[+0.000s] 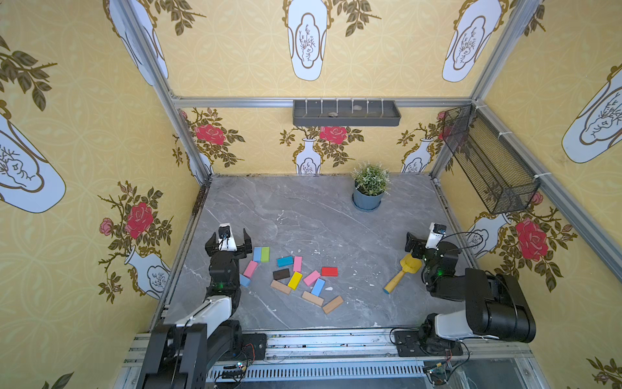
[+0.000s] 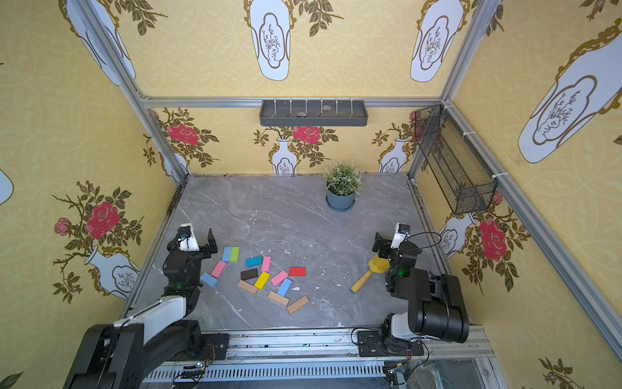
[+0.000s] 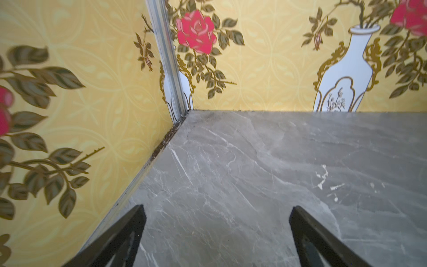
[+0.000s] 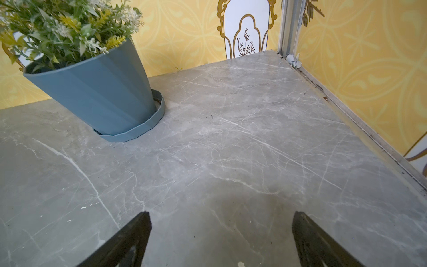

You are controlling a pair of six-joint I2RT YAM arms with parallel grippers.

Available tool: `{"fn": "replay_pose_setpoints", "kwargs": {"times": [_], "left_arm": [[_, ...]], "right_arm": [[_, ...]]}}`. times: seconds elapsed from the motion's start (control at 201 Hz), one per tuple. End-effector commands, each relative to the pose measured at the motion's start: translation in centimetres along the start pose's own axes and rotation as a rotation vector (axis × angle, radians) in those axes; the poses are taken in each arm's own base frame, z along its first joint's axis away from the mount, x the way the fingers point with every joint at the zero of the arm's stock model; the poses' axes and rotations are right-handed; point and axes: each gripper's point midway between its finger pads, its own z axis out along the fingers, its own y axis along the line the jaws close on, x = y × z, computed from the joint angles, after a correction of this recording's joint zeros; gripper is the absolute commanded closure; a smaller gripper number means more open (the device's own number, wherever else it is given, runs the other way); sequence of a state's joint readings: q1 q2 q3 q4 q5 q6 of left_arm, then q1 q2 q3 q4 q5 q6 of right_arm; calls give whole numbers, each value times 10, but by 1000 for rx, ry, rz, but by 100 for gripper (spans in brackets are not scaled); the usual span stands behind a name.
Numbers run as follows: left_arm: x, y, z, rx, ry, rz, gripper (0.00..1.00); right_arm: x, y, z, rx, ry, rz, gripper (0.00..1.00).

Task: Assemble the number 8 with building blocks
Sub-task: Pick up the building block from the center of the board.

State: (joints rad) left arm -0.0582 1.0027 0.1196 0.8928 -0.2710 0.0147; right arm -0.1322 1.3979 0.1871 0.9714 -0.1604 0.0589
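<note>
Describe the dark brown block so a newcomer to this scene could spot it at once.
On the grey marble tabletop, coloured blocks lie scattered near the front edge. Mid-scatter, the dark brown block sits just in front of the teal block, beside the yellow block. It is the only near-black piece.

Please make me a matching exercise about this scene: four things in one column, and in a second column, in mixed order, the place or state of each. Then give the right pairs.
Column one
1. green block
2. yellow toy tool
3. potted plant
4. left gripper

Column two
a. standing at the far end of the table
b. open, with nothing in it
c. side by side with a light blue block
d. lying flat on the robot's right side

Right pairs: 1-c, 2-d, 3-a, 4-b.
</note>
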Motion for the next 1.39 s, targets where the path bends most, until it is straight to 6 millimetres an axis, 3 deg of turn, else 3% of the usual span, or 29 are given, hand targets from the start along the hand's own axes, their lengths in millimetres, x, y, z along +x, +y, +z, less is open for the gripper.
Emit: {"fn": "replay_pose_setpoints", "kwargs": {"times": [0.0,0.11,0.249,0.498,0.612,0.717,0.866,0.971,1.185,1.389], "left_arm": [[-12,12,-14,-87,-6,-27,0],[-33,9,-25,-51,-16,-176,0],[-49,4,-33,-7,49,-306,0],[-57,-17,-39,94,256,-432,0],[-63,-16,-44,83,296,-489,0],[-73,-19,-52,116,292,-510,0],[-88,-38,-66,268,285,-480,0],[-79,-46,-73,308,389,-426,3],[-40,-74,-87,390,704,-379,5],[-11,-100,-97,401,819,-289,4]], "right_arm": [[-15,-7,-4,52,-33,15,2],[-29,-8,-11,88,-43,8,2],[-56,10,-18,82,-78,-9,2],[-121,39,-28,-28,-76,172,2],[-122,39,-30,-16,-2,275,2],[-125,61,-31,-136,39,269,2],[-136,98,-39,-321,83,264,2],[-134,125,-45,-419,144,239,3],[-117,174,-56,-540,244,158,2],[-113,178,-60,-533,266,148,2]]}}
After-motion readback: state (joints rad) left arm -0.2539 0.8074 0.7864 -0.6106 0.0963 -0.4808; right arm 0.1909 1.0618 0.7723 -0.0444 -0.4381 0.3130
